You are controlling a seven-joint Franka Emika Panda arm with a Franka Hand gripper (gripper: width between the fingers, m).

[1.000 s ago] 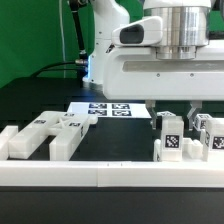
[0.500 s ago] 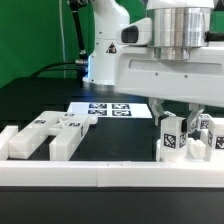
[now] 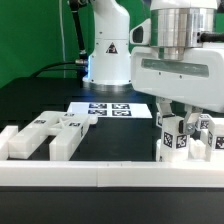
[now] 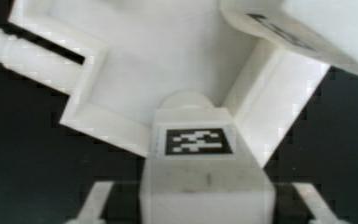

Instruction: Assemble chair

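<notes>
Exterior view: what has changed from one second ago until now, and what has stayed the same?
The pincer, shut on the tagged white post, moved toward the exterior view's right, and the post shifted slightly the same way with it. Nothing was let go or newly taken hold of. The white chair parts at the exterior view's left and the marker board stayed where they were.

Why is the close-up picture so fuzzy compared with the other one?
Wrist view: soft focus, the tagged white plastic post sits very close and bright faces wash out. Exterior view: sharper, evenly lit, the white blocky tagged chair parts look crisp.
</notes>
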